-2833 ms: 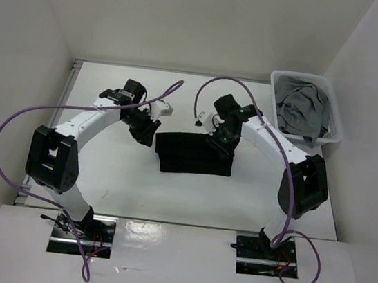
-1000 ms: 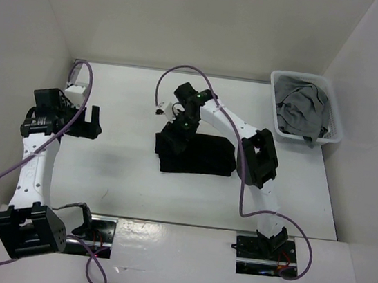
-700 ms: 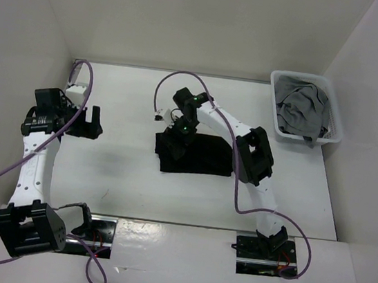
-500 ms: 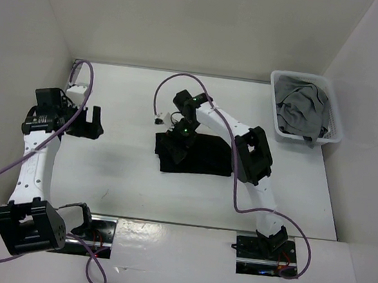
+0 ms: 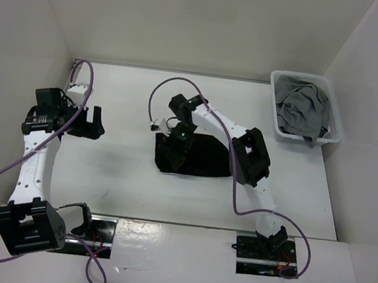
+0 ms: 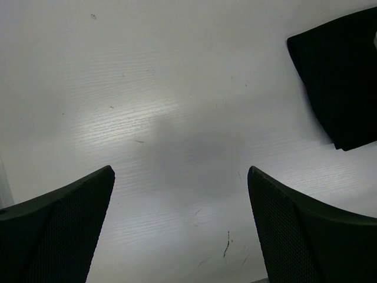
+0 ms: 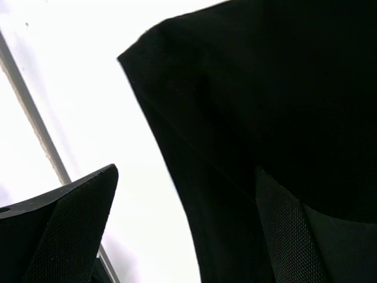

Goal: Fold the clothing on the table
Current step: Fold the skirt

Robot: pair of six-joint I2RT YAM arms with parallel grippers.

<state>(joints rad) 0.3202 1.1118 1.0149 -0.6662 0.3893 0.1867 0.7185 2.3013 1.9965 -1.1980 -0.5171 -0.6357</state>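
The black clothing (image 5: 201, 156) lies folded into a compact rectangle in the middle of the white table (image 5: 122, 174). My right gripper (image 5: 174, 150) hovers open over its left end. In the right wrist view, the right gripper (image 7: 187, 177) has one finger over bare table and the other over the clothing (image 7: 265, 88), with nothing pinched. My left gripper (image 5: 99, 122) stands open over bare table far to the left, apart from the cloth. In the left wrist view, nothing lies between the left gripper's (image 6: 180, 177) fingers, and a corner of the clothing (image 6: 341, 82) shows at the upper right.
A white basket (image 5: 336, 136) holding a grey garment (image 5: 301, 107) stands at the back right corner. White walls enclose the table on three sides. A thin metal rail (image 7: 35, 118) runs along the table edge in the right wrist view.
The left arm has swung away from the clothing to the far left. Over the last second the right gripper has crept slightly leftward and nearer over the cloth's left end.
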